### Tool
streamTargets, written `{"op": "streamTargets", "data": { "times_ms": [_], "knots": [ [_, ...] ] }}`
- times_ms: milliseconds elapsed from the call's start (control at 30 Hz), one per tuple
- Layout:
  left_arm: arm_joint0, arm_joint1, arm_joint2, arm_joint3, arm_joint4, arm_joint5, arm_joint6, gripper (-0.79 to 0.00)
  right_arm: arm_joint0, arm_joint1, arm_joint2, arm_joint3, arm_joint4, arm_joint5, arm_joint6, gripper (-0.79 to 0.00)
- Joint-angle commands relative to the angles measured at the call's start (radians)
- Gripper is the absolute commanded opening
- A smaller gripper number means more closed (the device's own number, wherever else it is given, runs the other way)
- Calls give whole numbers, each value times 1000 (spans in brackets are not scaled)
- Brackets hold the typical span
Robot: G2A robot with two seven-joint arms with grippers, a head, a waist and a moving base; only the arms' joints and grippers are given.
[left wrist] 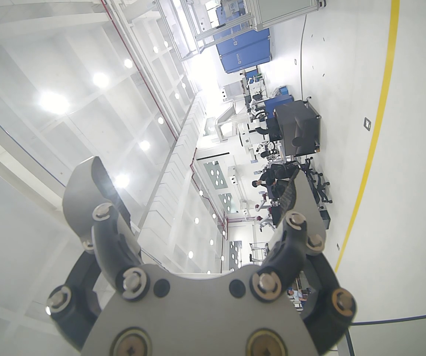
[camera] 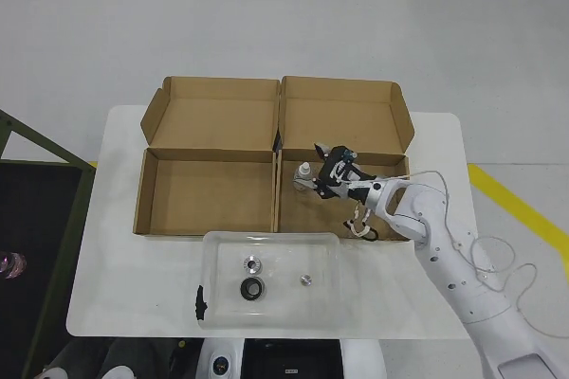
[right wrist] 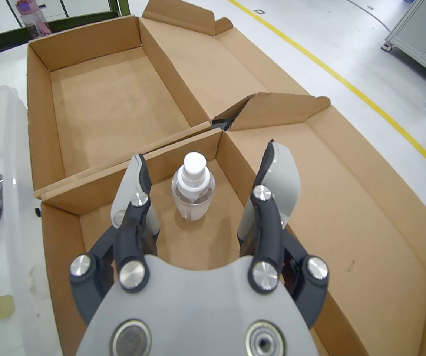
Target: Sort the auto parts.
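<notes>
The small clear bottle [right wrist: 193,190] with its white cap stands upright on the floor of the right cardboard box [camera: 391,142], close to the wall this box shares with the left cardboard box [camera: 144,194] and towards the far corner, where the two lids meet. My right claw [right wrist: 205,161] hangs over that same box, just beside the bottle on the side away from the shared wall. It is spread wide. From my right wrist the bottle shows in the gap between the two fingers [right wrist: 277,172], and neither finger touches it. I hold nothing there.

The two boxes sit side by side on the white table [camera: 104,284], walls touching, lids folded back flat on the far side. In front of them, on the near edge of the table, is the clear plastic bin [camera: 213,244], its far rim just beside the boxes' near walls. Inside it lie a metal cylinder [camera: 253,264] with a hole in its top, a black ring [camera: 253,289] just beside it on the near side, and a small metal piece [camera: 306,279] a little apart to the right.

My left claw [left wrist: 196,172] is also spread wide and grips nothing; it points up and away from the table, towards the hall ceiling.
</notes>
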Motion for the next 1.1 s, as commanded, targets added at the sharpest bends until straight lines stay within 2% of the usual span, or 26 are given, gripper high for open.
{"op": "streamTargets", "data": {
  "times_ms": [0,67,133,167,300,600,900,1067],
  "knots": [
    [0,0,0,0,0,0,0,0,-24,8,24,-52,-3,-20,13,-234],
    [0,0,0,0,0,0,0,0,-49,15,43,-106,1,-47,25,-212],
    [0,0,0,0,0,0,0,0,-75,21,60,-162,4,-71,45,-142],
    [0,0,0,0,0,0,0,0,-88,25,68,-188,6,-84,58,-135],
    [0,0,0,0,0,0,0,0,-132,36,96,-280,7,-120,109,-175],
    [0,0,0,0,0,0,0,0,-237,57,126,-407,2,-178,197,-160],
    [0,0,0,0,0,0,0,0,-331,74,121,-509,-19,-229,289,-222],
    [0,0,0,0,0,0,0,0,-372,83,112,-559,-40,-244,361,-145]
  ]
}}
